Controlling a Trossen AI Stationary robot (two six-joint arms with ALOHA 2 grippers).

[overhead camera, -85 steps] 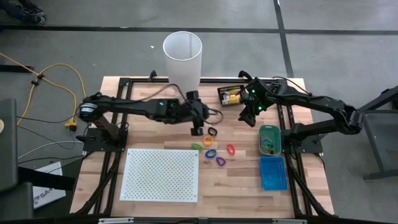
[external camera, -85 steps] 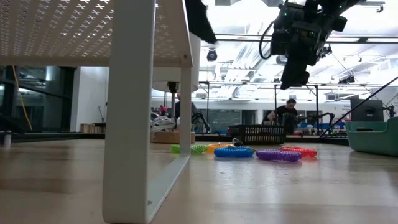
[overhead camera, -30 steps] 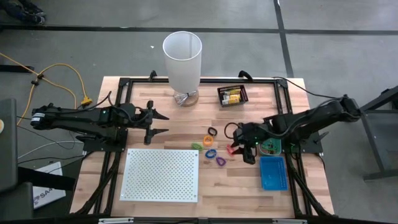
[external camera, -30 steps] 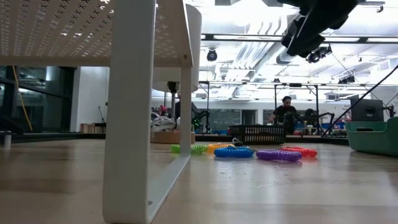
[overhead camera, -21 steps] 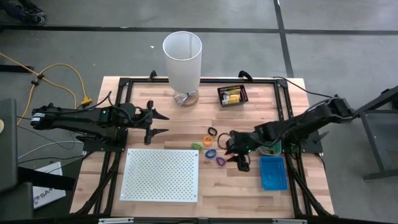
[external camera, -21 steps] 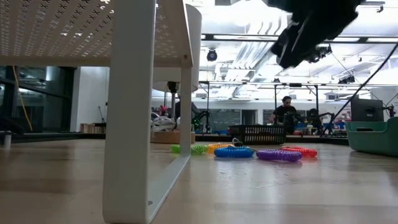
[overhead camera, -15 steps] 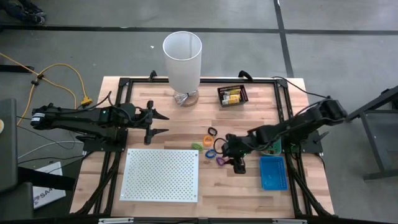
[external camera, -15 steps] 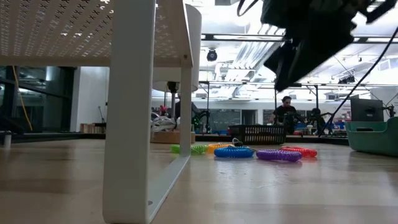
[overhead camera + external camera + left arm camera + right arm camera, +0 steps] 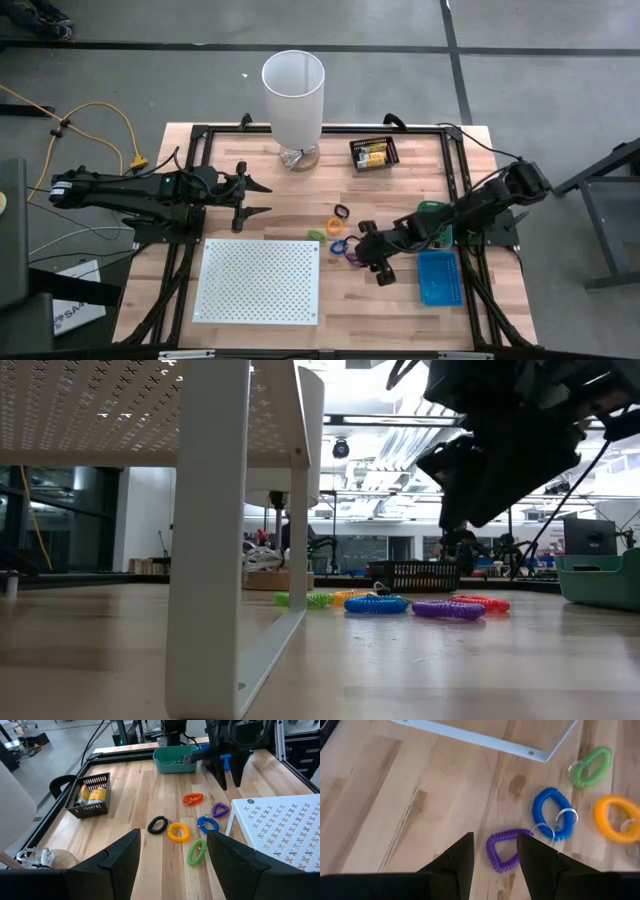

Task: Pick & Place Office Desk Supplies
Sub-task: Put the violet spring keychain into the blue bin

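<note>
Purple loop (image 9: 507,851) beneath parted right claw (image 9: 494,851) | board edge (image 9: 485,740) near

Wood-plank table (image 9: 400,300), matt; coiled plastic loops (image 9: 507,851); perforated white board (image 9: 260,280).

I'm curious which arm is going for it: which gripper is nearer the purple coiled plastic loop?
Right. The right gripper hangs open just beside the purple coiled plastic loop; the left gripper waits open across the table, far from it.
</note>
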